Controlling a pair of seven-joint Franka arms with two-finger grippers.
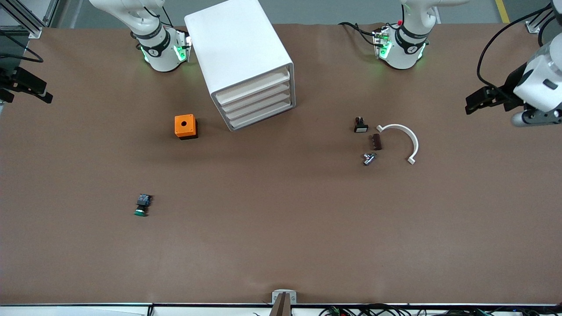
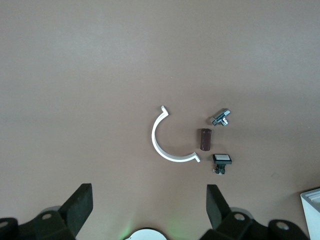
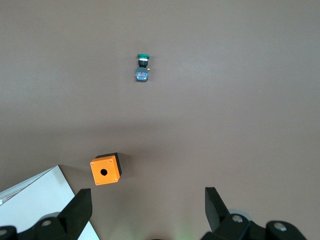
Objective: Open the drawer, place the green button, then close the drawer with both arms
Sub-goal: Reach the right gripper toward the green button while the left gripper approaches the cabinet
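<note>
The white cabinet (image 1: 239,57) stands between the arm bases, and its four tray drawers are all shut. The lower two drawers (image 1: 260,110) sit flush with the rest. The button (image 1: 142,206), black with a green cap, lies on its side on the table toward the right arm's end, nearer the front camera than the orange box. It also shows in the right wrist view (image 3: 143,67). My right gripper (image 3: 147,200) is open and empty, high over the right arm's end (image 1: 28,85). My left gripper (image 2: 148,200) is open and empty, high over the left arm's end (image 1: 480,98).
An orange box with a hole (image 1: 185,126) sits beside the cabinet. Toward the left arm's end lie a black white-faced button (image 1: 360,125), a brown block (image 1: 376,141), a metal fitting (image 1: 369,158) and a white half-ring (image 1: 401,138).
</note>
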